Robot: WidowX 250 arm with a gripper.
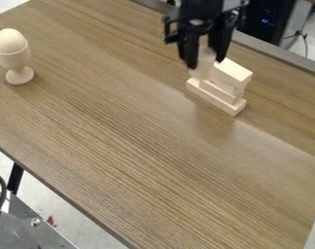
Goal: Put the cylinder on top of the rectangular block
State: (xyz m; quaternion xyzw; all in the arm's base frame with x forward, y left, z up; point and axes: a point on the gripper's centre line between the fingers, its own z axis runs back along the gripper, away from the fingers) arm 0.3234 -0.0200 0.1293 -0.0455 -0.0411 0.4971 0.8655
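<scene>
The black gripper (205, 57) hangs down at the top of the view, right of centre. Its two fingers are closed around a pale wooden cylinder (202, 67), held upright and partly hidden by them. Just right of the cylinder is a stack of pale wooden blocks, with a rectangular block (232, 72) on top and a long flat block (217, 98) at the bottom. The cylinder's lower end appears over the left end of the long block; whether they touch, I cannot tell.
On the brown wooden table (128, 131), a wooden egg cup (16, 61) holding an egg shape (10, 40) stands at the upper left. A raised grey edge (277, 52) runs behind the blocks.
</scene>
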